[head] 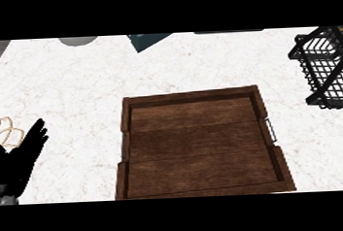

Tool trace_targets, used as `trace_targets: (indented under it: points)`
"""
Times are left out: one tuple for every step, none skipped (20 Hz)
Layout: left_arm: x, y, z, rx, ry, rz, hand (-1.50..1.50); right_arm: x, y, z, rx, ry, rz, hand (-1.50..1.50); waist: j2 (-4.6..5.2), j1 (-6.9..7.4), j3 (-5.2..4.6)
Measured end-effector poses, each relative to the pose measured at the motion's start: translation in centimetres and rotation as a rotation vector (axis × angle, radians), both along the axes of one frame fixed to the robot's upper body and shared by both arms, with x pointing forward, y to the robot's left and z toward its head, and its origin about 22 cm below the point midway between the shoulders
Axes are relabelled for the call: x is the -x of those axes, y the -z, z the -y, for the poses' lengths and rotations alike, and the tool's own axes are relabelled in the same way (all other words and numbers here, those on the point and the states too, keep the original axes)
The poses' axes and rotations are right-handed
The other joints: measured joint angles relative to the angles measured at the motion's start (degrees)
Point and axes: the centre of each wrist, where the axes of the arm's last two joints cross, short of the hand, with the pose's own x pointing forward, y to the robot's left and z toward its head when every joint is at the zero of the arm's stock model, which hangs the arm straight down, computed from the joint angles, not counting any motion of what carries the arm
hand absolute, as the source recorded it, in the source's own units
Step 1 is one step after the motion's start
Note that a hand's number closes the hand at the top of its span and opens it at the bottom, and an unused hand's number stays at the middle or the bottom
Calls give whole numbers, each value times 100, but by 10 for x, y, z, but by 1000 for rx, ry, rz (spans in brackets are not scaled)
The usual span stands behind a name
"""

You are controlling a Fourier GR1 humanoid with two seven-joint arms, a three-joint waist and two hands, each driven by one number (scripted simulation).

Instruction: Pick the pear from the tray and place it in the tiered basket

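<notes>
A brown wooden tray [127, 139] lies on the white counter at the middle of the head view, and nothing shows inside it. The black wire tiered basket [323, 64] stands at the right edge. No pear shows anywhere. My left hand [18, 160] rests at the lower left edge with its fingers straight and pointing up, holding nothing. My right hand does not show.
A grey round object [78, 41] and a teal object [148, 40] sit at the counter's far edge. A thin tan wire rack [1, 127] lies at the left edge, just above my left hand.
</notes>
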Motion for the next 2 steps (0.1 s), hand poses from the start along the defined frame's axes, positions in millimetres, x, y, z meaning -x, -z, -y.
trace_targets:
  points:
    - [0, 0, -2, 1, -4, -1, 0, 10, 3, 9, -29, -13, 18, -150, -1, -11, 1]
    - [-1, -1, -2, 3, -3, 0, 0, 21, 6, 18, -53, -23, 36, -150, 4, -18, 3]
